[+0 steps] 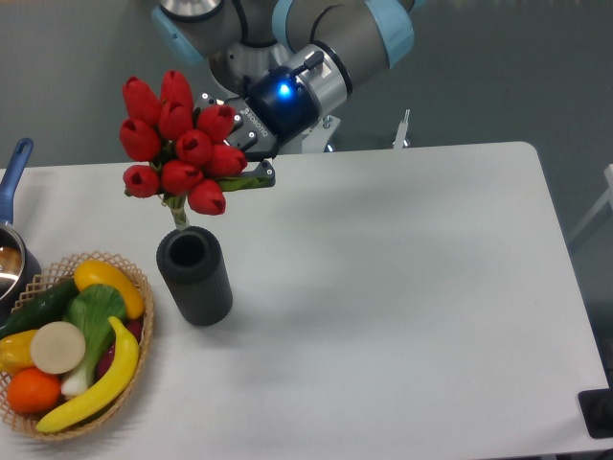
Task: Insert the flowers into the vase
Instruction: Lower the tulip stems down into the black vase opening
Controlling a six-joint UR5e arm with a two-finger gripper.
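The flowers, a bunch of red tulip buds with green stems, hang in the air at the upper left. My gripper is shut on the green stems and leaves at the bunch's right side. The stem ends point down and sit just above and behind the mouth of the vase. The vase is a dark grey-black cylinder standing upright on the white table, directly below the bunch. The buds hide part of the gripper's fingers.
A woven wicker basket with fake fruit and vegetables sits at the front left, close to the vase. A blue-handled metal pot is at the left edge. A small dark object sits at the front right corner.
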